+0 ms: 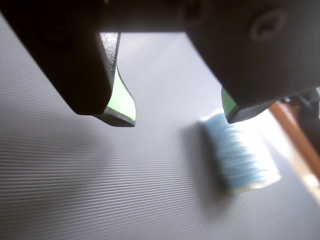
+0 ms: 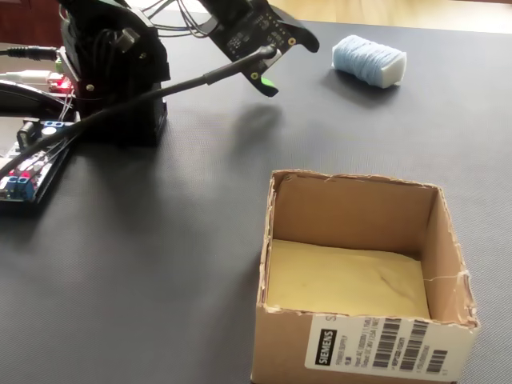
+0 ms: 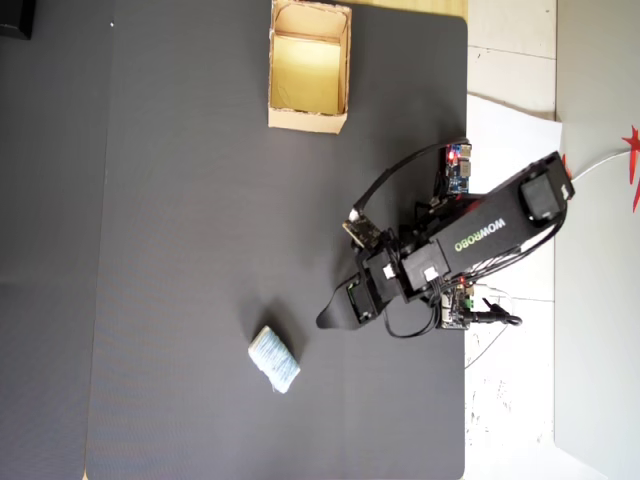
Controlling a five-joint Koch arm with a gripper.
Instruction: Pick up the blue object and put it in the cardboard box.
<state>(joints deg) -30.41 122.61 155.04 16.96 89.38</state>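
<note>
In the wrist view we see the gripper (image 1: 180, 120) with its two dark, green-lined jaws spread apart and holding nothing, hovering above a ribbed dark mat (image 1: 75, 190). To the right, partly below the right jaw, the blue object (image 1: 242, 155) lies on the mat, untouched. In the overhead view, the blue object (image 3: 274, 359) lies at lower centre, near the gripper tip, and the cardboard box (image 3: 308, 120) stands well apart at the top, open and empty.

the tan cardboard box (image 2: 352, 240) carries a white barcode label (image 2: 384, 346) reading "siemens"; its smaller print is too fine to read. the black robot arm (image 3: 470, 235) bears white and green "wowrobo" lettering (image 3: 482, 229) in the overhead view.
</note>
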